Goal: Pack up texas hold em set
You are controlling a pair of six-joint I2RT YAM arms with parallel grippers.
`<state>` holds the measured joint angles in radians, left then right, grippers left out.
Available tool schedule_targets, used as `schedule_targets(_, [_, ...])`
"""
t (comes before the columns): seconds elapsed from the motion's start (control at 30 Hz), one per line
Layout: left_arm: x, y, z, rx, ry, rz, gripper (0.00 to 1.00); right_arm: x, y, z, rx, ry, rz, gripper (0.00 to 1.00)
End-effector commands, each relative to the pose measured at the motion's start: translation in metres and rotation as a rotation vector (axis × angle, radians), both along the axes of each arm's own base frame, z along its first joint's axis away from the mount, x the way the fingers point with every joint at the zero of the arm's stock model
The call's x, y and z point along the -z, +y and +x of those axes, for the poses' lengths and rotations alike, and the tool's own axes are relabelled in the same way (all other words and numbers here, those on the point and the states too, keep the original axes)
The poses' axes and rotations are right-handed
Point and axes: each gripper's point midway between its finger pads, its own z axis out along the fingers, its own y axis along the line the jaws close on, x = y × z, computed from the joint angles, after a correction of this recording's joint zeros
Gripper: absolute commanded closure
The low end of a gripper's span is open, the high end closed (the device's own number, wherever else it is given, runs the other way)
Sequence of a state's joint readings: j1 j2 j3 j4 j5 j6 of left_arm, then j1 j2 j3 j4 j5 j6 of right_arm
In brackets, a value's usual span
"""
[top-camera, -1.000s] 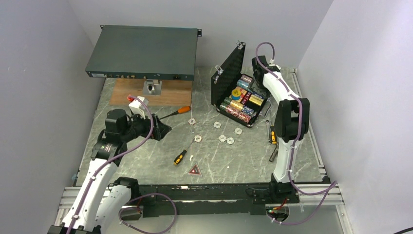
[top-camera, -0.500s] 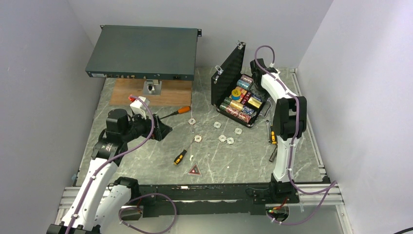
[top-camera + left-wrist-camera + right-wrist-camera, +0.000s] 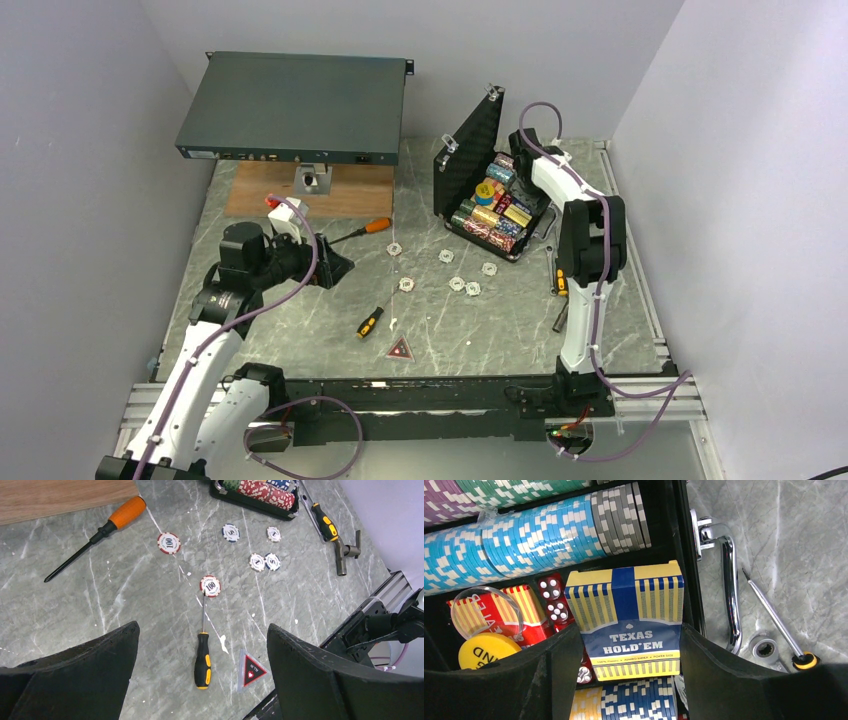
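The black case (image 3: pixel 468 152) stands open at the back right, its tray filled with coloured chip rows (image 3: pixel 534 535). My right gripper (image 3: pixel 629 630) hangs over the tray, shut on the blue-yellow card box (image 3: pixel 631 607), with a finger against each side. A red card box (image 3: pixel 531 612) and red dice (image 3: pixel 555 597) lie beside it. Several loose whitish chips (image 3: pixel 446 256) (image 3: pixel 210 586) lie on the table mid-way. The red triangular token (image 3: pixel 400 349) (image 3: pixel 253 669) sits near the front edge. My left gripper (image 3: pixel 335 268) (image 3: pixel 202 627) hovers open and empty above the table's left half.
An orange-handled screwdriver (image 3: pixel 365 228) (image 3: pixel 125 512) and a black-yellow one (image 3: pixel 370 322) (image 3: pixel 202 660) lie among the chips. More tools (image 3: pixel 558 285) (image 3: pixel 325 522) lie right of the case, beside its chrome handle (image 3: pixel 729 580). The dark-green rack unit (image 3: pixel 295 105) sits over a wooden board (image 3: pixel 270 192) at the back left.
My right arm has shifted slightly left and lower over the case tray with the card box. The left arm has barely moved.
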<state>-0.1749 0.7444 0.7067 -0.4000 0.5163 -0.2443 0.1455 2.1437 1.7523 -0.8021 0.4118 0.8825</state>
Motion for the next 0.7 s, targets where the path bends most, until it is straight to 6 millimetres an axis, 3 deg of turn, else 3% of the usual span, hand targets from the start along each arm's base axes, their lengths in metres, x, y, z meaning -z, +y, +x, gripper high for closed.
schedule_targets(0.0, [-0.011, -0.001, 0.006, 0.009, -0.06, 0.013, 0.01, -0.01, -0.002, 0.003, 0.017, -0.048, -0.004, 0.9])
schedule_targets(0.2, [-0.01, -0.001, 0.007, 0.008, -0.055, 0.014, 0.01, -0.011, -0.003, -0.001, 0.017, -0.037, -0.006, 0.83])
schedule_targets(0.23, [-0.01, -0.001, 0.007, 0.009, -0.056, 0.014, 0.01, -0.011, -0.002, -0.002, 0.01, -0.037, -0.003, 0.79])
schedule_targets(0.43, [-0.009, -0.002, 0.006, 0.014, -0.051, 0.009, 0.01, -0.024, 0.001, -0.005, -0.035, -0.046, 0.013, 0.31])
schedule_targets(0.67, [-0.01, -0.003, 0.006, 0.022, -0.049, 0.002, 0.01, -0.051, -0.005, -0.003, -0.091, -0.102, -0.038, 0.19])
